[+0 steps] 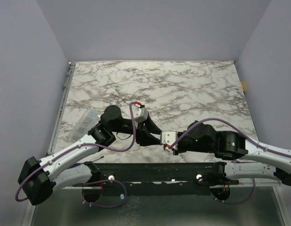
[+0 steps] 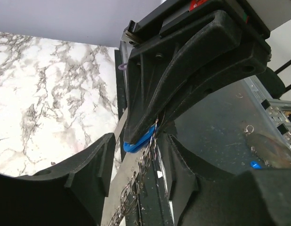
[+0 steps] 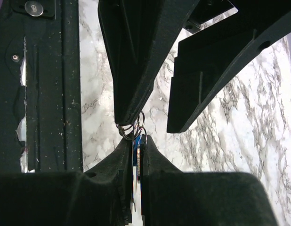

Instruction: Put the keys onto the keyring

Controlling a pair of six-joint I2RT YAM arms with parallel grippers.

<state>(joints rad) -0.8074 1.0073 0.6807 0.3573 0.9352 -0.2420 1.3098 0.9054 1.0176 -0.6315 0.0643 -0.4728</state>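
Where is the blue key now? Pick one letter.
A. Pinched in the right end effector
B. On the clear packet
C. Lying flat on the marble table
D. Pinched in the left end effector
A: the right end effector has its fingers shut on the blue key, which sticks out at its tip in the left wrist view.

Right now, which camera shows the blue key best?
Left wrist: the blue key shows its head side-on, pinched at the tip of the right gripper. Right wrist shows only a blue sliver between its own fingers. Top external: not visible.
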